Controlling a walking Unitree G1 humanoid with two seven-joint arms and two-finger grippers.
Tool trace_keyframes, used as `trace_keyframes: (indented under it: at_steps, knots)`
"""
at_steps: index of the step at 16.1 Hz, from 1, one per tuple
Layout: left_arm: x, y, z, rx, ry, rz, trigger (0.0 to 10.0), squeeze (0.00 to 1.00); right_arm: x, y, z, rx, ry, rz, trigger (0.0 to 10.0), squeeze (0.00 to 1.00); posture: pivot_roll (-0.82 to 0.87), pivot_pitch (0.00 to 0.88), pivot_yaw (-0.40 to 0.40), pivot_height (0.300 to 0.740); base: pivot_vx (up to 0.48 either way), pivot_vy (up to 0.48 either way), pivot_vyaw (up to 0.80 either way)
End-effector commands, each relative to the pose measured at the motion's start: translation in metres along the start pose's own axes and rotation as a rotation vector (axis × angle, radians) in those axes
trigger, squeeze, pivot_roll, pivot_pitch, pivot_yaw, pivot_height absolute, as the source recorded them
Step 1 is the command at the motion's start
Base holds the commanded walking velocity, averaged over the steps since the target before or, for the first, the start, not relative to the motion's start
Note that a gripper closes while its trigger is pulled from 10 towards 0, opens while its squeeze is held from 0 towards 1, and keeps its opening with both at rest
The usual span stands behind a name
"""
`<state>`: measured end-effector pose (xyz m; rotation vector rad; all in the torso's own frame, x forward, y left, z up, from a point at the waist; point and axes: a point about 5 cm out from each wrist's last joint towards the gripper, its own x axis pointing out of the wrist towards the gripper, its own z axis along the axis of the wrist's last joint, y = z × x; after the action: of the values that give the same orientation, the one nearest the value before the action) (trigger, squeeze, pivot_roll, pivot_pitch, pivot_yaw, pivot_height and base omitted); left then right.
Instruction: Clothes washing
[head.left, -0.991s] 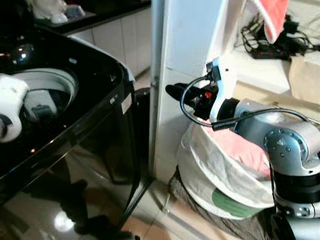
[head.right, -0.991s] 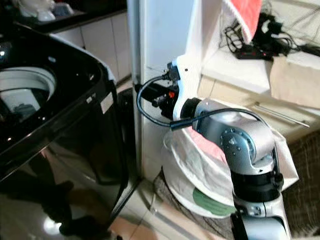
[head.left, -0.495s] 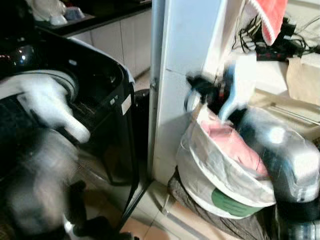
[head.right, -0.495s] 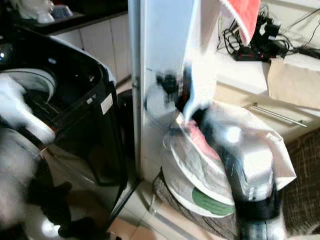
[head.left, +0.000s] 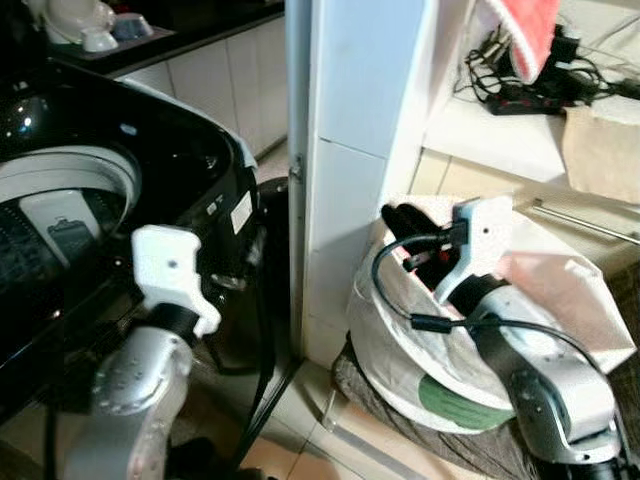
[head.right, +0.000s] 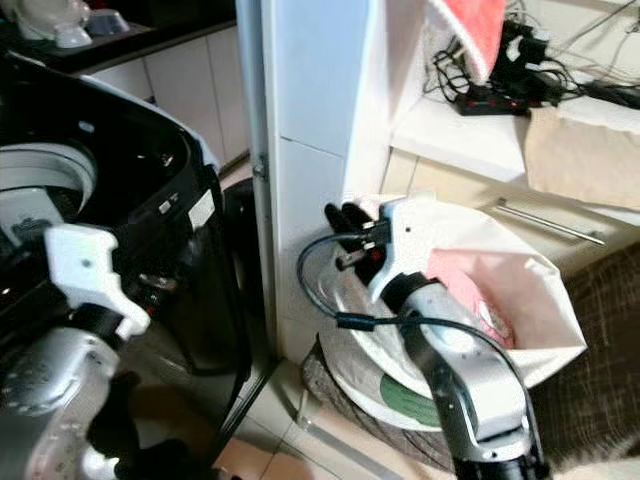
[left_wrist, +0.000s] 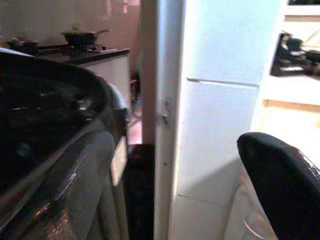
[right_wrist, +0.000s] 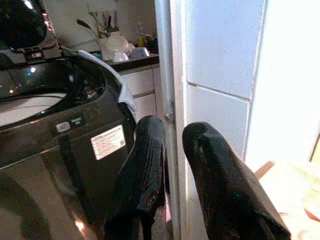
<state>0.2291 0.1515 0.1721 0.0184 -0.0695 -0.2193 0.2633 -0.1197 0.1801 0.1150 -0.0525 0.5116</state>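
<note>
The right end effector (head.right: 345, 215), fingers slightly parted and empty, hovers over the white laundry bag (head.left: 560, 290) of pink clothes (head.right: 470, 290), right of the open black washing machine (head.left: 120, 190); left end effector's state unclear.

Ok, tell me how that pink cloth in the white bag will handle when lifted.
The pink cloth lies crumpled, so it will probably hang limp and feel light. The white bag sags, so it may shift if tugged. The right gripper is above its rim.
</note>
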Motion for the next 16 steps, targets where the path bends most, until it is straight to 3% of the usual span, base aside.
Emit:
trace_keyframes:
  at_steps: [1, 6, 9, 11, 16]
  knots:
    - [0.001, -0.005, 0.000, 0.009, -0.022, -0.010, 10.0, 0.00, 0.000, 0.001, 0.000, -0.046, -0.013, 0.021, 10.0, 0.00, 0.02, 0.000, 0.004, 0.740, 0.000, 0.000, 0.00]
    - [-0.014, -0.007, -0.009, 0.002, -0.043, 0.048, 10.0, 0.00, -0.013, 0.008, -0.025, -0.072, 0.039, 0.142, 10.0, 0.00, 0.03, 0.000, 0.004, 0.740, 0.000, -0.367, 0.64]
    - [-0.021, -0.009, -0.012, 0.022, -0.044, 0.067, 10.0, 0.00, -0.009, 0.013, -0.022, -0.084, 0.005, 0.176, 10.0, 0.00, 0.04, 0.000, -0.015, 0.740, 0.000, -0.465, 0.80]
    - [-0.020, -0.011, -0.013, 0.002, -0.044, 0.057, 10.0, 0.00, -0.006, 0.011, -0.023, -0.080, 0.002, 0.158, 10.0, 0.00, 0.05, 0.009, -0.024, 0.740, 0.000, -0.360, 0.80]
    - [-0.013, -0.012, -0.017, -0.019, -0.031, 0.056, 10.0, 0.00, -0.002, 0.007, -0.021, -0.052, 0.005, 0.137, 10.0, 0.00, 0.04, 0.020, -0.022, 0.740, -0.064, 0.000, 0.00]
